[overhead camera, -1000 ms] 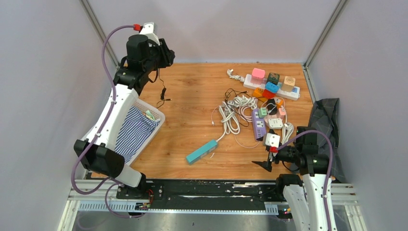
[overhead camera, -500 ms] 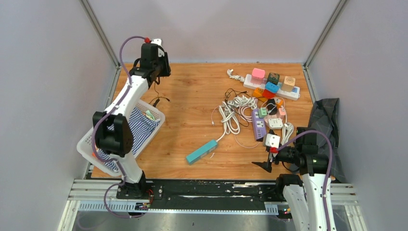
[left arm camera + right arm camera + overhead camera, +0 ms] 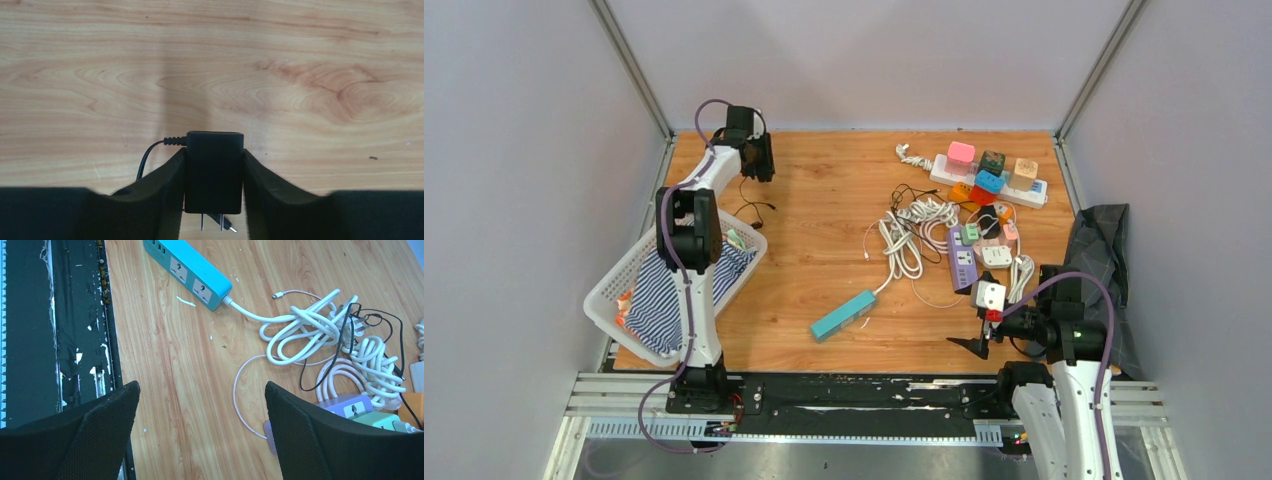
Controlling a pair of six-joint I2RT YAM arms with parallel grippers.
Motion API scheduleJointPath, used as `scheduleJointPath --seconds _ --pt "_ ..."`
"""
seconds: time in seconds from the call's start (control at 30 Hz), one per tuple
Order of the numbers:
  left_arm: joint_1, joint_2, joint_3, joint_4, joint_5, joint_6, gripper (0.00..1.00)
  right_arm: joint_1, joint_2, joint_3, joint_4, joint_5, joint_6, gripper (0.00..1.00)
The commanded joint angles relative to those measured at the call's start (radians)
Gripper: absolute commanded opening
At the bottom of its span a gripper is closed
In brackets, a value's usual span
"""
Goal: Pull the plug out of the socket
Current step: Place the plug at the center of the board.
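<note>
left claw [image 3: 214, 156]: clamped on black plug [image 3: 214, 175], 11 o'clock
right claw [image 3: 200, 402]: wide, empty
advice: we lower onto bench [image 3: 300, 75] before releasing

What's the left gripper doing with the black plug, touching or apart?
Touching. Left wrist view: left gripper clamps the black plug, fingers flush on both sides.

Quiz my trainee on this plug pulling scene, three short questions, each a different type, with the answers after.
1. True or false: the left gripper is shut on the black boxy plastic plug adapter.
2. Whose jaws stand wide open? A) left gripper B) right gripper
3. Fill in: the cable leaving the teal rectangular plastic power strip is ____.
Key: 1 true; 2 B; 3 white.
</note>
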Motion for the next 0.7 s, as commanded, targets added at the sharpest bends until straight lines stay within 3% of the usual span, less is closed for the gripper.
scheduleJointPath --seconds 0.0,0.07,0.13,0.23,0.4,0.6,0.67 --pt "0.014 0.029 0.061 -0.055 0.062 0.011 0.49 -0.003 0.001 -0.011 -0.031 -0.032 -0.028 0.95" --pt "0.018 0.025 0.065 -0.066 0.077 0.013 0.67 -0.002 0.002 -0.01 -0.031 -0.031 -0.028 0.95" --pt "0.022 -0.004 0.072 -0.087 0.089 0.022 0.76 -0.002 0.002 -0.011 -0.032 -0.03 -0.028 0.95" --pt "0.029 -0.102 0.07 -0.117 0.095 0.041 0.99 -0.002 -0.003 -0.009 -0.031 -0.027 -0.028 0.95" --pt "0.03 -0.425 -0.088 -0.057 0.19 0.013 1.0 -0.002 -0.018 -0.008 -0.035 -0.029 -0.027 0.95" --pt "0.03 -0.906 -0.472 0.259 0.419 -0.221 1.0 -0.002 -0.063 -0.005 -0.064 -0.057 -0.057 0.95" --pt "0.03 -1.066 -0.613 0.386 0.438 -0.329 1.0 -0.002 -0.08 -0.002 -0.074 -0.064 -0.07 0.95"
